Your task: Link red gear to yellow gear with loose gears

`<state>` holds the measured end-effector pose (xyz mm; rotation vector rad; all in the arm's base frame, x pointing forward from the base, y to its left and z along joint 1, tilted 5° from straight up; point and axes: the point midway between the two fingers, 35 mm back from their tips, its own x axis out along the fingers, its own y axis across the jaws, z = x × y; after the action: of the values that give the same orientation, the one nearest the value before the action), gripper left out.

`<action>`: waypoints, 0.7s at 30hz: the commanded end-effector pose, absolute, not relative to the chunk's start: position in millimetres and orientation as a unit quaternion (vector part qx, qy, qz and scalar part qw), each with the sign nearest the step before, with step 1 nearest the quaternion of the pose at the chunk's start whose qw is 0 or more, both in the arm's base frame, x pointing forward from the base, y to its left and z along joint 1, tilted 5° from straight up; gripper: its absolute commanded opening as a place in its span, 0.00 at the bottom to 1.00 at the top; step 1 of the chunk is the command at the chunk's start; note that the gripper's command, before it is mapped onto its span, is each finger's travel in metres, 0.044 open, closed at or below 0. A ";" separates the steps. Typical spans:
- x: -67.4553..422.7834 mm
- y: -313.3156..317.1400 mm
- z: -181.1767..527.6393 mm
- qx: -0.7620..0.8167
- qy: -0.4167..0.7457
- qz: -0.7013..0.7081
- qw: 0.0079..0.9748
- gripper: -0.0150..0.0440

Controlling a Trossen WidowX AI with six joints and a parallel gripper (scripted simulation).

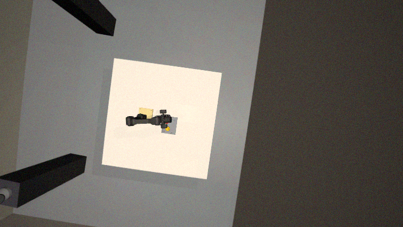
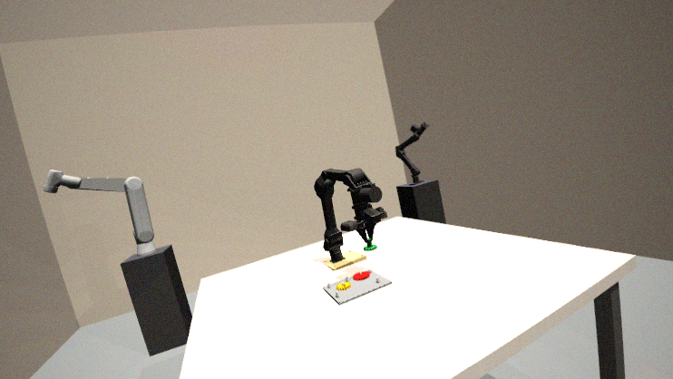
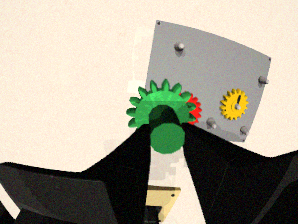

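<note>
My gripper (image 2: pixel 369 240) (image 3: pixel 165 129) is shut on the stem of a green gear (image 2: pixel 370 247) (image 3: pixel 162 97) and holds it above the table. In the wrist view the green gear overlaps the board's near left edge and hides much of the red gear (image 3: pixel 196 110) (image 2: pixel 361 276). The yellow gear (image 1: pixel 168 128) (image 2: pixel 344 286) (image 3: pixel 230 106) with its black stripe sits on the grey board (image 1: pixel 172 131) (image 2: pixel 360 290) (image 3: pixel 210 65). Bare pegs (image 3: pixel 179 47) (image 3: pixel 263 80) (image 3: pixel 212 124) (image 3: pixel 244 131) show on the board, one of them between the red and yellow gears at the near side.
The arm stands on a pale yellow base plate (image 1: pixel 146 109) (image 2: pixel 357 258) (image 3: pixel 172 195) beside the board. The white table (image 1: pixel 157 152) (image 2: pixel 447 306) carries both. Two other arms stand on dark pedestals (image 2: pixel 155 301) (image 2: pixel 424 202) beyond the table. No other loose gear is visible.
</note>
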<state>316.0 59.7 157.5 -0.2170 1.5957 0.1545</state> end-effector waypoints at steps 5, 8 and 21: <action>312.1 39.2 149.8 -0.099 0.713 0.067 0.691 0.25; 310.8 32.5 146.8 -0.099 0.713 0.067 0.691 0.25; 302.9 4.3 133.5 -0.100 0.714 0.066 0.690 0.25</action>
<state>306.7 12.7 136.5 -0.2205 1.5961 0.1508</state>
